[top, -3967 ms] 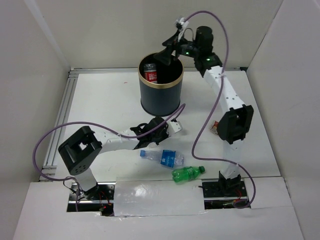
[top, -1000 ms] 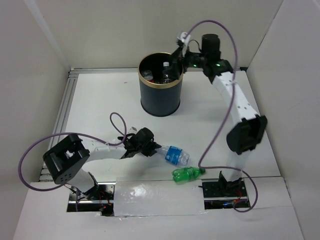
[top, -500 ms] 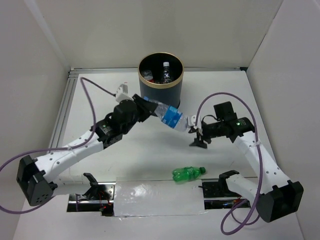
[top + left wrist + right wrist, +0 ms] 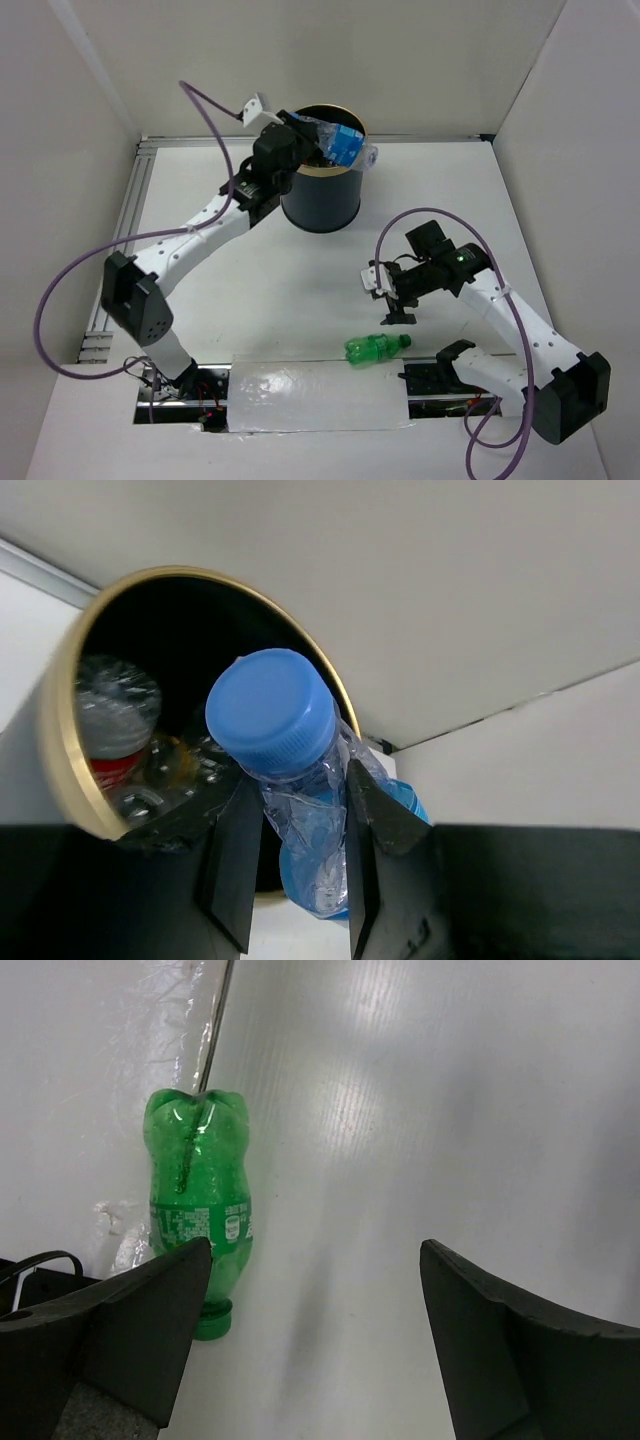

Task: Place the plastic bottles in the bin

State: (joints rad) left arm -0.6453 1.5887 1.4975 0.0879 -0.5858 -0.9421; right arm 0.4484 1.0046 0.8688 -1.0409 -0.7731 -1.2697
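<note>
Left wrist view: the left gripper (image 4: 300,830) pinches a clear, blue-capped plastic bottle (image 4: 270,715) by its neck over the open mouth of the dark cylindrical bin (image 4: 60,730) beneath it, so releasing now could tip it outside; the right gripper (image 4: 315,1290) hangs spread over a green plastic bottle (image 4: 195,1190).

Robotics lab test cell (boxed in); white panel walls (image 4: 60,120); aluminium rail (image 4: 118,240); white table (image 4: 250,270).

Bottle (image 4: 341,141) over bin (image 4: 320,202); green bottle (image 4: 375,347) lying
</note>
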